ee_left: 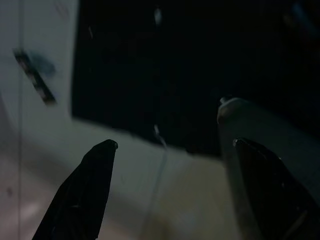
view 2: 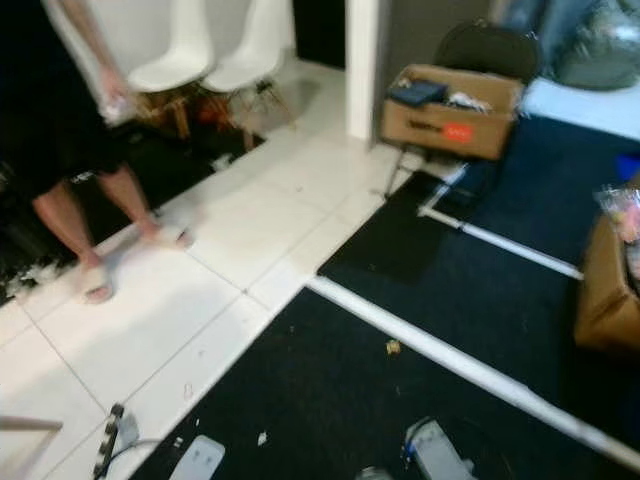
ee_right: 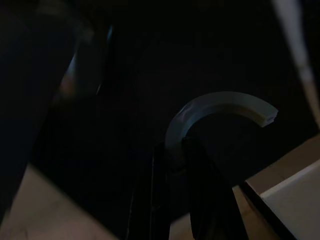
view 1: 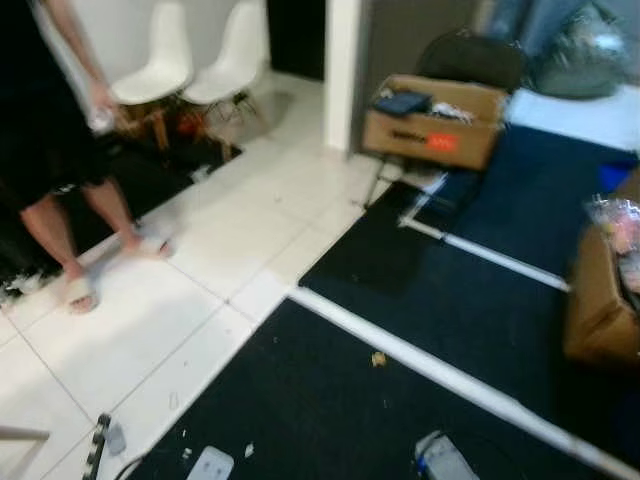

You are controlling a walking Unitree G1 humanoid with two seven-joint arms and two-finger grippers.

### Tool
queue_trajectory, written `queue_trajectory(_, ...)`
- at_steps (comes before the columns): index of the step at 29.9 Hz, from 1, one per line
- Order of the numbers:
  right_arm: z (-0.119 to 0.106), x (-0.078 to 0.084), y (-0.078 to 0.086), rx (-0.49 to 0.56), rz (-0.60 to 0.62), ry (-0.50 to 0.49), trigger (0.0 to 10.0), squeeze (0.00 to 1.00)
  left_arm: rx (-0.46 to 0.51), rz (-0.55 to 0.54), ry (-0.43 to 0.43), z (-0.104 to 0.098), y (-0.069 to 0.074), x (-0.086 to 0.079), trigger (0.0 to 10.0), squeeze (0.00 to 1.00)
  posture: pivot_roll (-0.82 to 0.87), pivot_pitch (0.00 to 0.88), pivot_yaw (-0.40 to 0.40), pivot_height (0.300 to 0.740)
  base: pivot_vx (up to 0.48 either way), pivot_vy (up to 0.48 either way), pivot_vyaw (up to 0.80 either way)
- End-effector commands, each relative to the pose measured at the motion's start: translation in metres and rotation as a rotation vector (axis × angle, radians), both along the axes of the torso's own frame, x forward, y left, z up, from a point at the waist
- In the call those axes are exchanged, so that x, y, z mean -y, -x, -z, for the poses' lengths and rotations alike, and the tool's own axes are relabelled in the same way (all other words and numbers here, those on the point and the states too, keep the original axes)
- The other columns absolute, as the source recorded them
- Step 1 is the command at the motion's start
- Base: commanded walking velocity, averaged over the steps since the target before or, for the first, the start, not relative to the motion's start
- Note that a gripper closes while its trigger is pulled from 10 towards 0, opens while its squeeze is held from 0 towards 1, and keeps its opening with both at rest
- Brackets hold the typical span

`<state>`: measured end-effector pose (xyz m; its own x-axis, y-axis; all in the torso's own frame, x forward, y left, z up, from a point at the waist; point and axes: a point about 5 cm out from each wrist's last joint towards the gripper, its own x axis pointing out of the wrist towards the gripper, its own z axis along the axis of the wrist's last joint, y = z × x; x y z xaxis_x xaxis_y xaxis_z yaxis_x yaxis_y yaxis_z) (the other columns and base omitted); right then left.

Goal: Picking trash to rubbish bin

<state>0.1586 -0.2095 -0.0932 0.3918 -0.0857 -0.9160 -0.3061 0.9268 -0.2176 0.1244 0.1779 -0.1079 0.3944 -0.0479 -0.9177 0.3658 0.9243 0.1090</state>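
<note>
- Right gripper [ee_right: 175, 150]: fingers pinched together on a pale curved plastic piece [ee_right: 220, 107] (dark view), over the black carpet [view 1: 330, 400].
- Left gripper [ee_left: 172, 150]: fingers wide apart, nothing between them, above the carpet edge.
- Small crumb of trash [view 1: 378, 359] on the carpet beside the white strip [view 1: 430, 372].
- Person [view 1: 50, 150] standing on the white tiles [view 1: 200, 300].

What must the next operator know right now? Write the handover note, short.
Left gripper: open, holding nothing, hanging over the edge of the dark mat.
Right gripper: shut on a curved pale strip, low over the mat.
Trash: a small brown scrap lies on the mat beside the white floor strip; white bits lie nearer the robot.
Done: one piece in hand.
Left: locate the bin, drop the strip, collect the scrap and bits. Mind the person standing to the left.
</note>
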Motion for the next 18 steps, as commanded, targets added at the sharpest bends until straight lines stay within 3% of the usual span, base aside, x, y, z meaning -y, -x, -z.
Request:
queue_trajectory(1, -0.005, -0.022, -0.019, 0.087, 0.041, -0.1, 10.0, 0.0, -0.042, -0.021, -0.023, 0.003, 0.013, -0.008, 10.0, 0.0, -0.05, 0.017, 0.083, 0.74, 0.0, 0.0, -0.79)
queue_trajectory(2, -0.009, -0.027, -0.028, 0.123, 0.063, -0.139, 10.0, 0.0, -0.042, -0.025, -0.024, 0.003, 0.013, -0.008, 10.0, 0.0, -0.04, 0.019, 0.083, 0.74, 0.0, 0.0, -0.79)
queue_trajectory(3, -0.009, -0.027, -0.028, 0.123, 0.063, -0.139, 10.0, 0.0, -0.042, -0.025, -0.024, 0.003, 0.013, -0.008, 10.0, 0.0, -0.04, 0.019, 0.083, 0.74, 0.0, 0.0, -0.79)
queue_trajectory(4, -0.022, -0.039, -0.054, 0.205, 0.09, -0.214, 10.0, 0.0, -0.041, -0.035, -0.027, 0.003, 0.013, -0.01, 10.0, 0.0, -0.04, 0.02, 0.086, 0.74, 0.0, 0.0, -0.8)
queue_trajectory(5, -0.022, -0.039, -0.054, 0.205, 0.09, -0.214, 10.0, 0.0, -0.041, -0.035, -0.027, 0.003, 0.013, -0.01, 10.0, 0.0, -0.04, 0.02, 0.086, 0.74, 0.0, 0.0, -0.8)
queue_trajectory(6, -0.029, -0.045, -0.067, 0.245, 0.095, -0.247, 10.0, 0.0, -0.04, -0.04, -0.027, 0.003, 0.012, -0.01, 10.0, 0.0, -0.04, 0.02, 0.086, 0.74, 0.0, 0.0, -0.8)
queue_trajectory(9, -0.07, -0.066, -0.122, 0.434, 0.144, -0.421, 10.0, 0.0, -0.024, -0.059, -0.022, 0.002, 0.01, -0.011, 10.0, 0.0, -0.04, 0.019, 0.085, 0.74, 0.0, 0.0, -0.8)
queue_trajectory(11, -0.097, -0.077, -0.149, 0.543, 0.182, -0.534, 10.0, 0.0, -0.014, -0.064, -0.02, 0.001, 0.008, -0.012, 10.0, 0.0, -0.03, 0.018, 0.083, 0.74, 0.0, 0.0, -0.8)
queue_trajectory(15, -0.12, -0.086, -0.169, 0.633, 0.209, -0.626, 10.0, 0.0, -0.009, -0.073, -0.021, 0.001, 0.006, -0.013, 10.0, 0.0, -0.03, 0.018, 0.083, 0.74, 0.0, 0.0, -0.8)
queue_trajectory(17, -0.15, -0.092, -0.189, 0.755, 0.205, -0.696, 10.0, 0.0, 0.004, -0.08, -0.024, 0.0, 0.004, -0.014, 10.0, 0.0, -0.02, 0.016, 0.078, 0.74, 0.0, 0.0, -0.65)
queue_trajectory(18, -0.15, -0.092, -0.189, 0.755, 0.205, -0.696, 10.0, 0.0, 0.004, -0.08, -0.024, 0.0, 0.004, -0.014, 10.0, 0.0, -0.02, 0.016, 0.078, 0.74, 0.0, 0.0, -0.51)
